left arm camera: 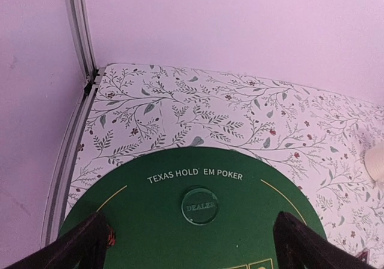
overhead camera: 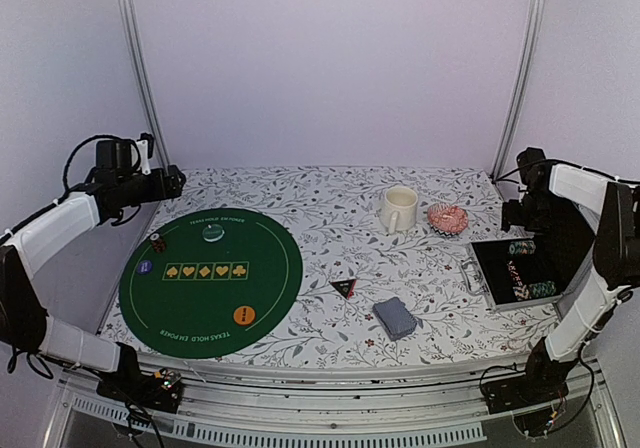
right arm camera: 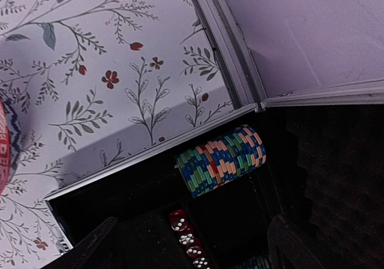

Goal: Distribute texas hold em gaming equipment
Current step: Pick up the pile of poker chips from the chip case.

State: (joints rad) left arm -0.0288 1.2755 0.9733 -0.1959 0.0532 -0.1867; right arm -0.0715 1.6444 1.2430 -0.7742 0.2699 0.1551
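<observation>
A clear dealer disc point(overhead camera: 213, 232) point(left arm camera: 200, 206) lies near the far edge of the round green poker mat point(overhead camera: 270, 268) point(left arm camera: 150, 233). An orange disc point(overhead camera: 244, 315) sits near the mat's front, and small chips point(overhead camera: 158, 243) lie at its left. A black-and-red triangular marker point(overhead camera: 344, 287) and grey-blue cards point(overhead camera: 395, 318) rest on the cloth. A row of striped chips point(right arm camera: 220, 160) lies in the open black case point(overhead camera: 492, 268). My left gripper point(overhead camera: 175, 181) point(left arm camera: 195, 254) hangs open above the mat's far edge. My right gripper point(overhead camera: 515, 213) point(right arm camera: 192, 254) is open over the case, holding nothing.
A cream mug point(overhead camera: 398, 208) and a red-patterned dish point(overhead camera: 447, 217) stand at the back right. Red dice point(right arm camera: 189, 239) lie in a slot of the case. Metal frame posts point(overhead camera: 140, 78) rise at both back corners, and the left table rail point(left arm camera: 72, 155) runs beside the mat.
</observation>
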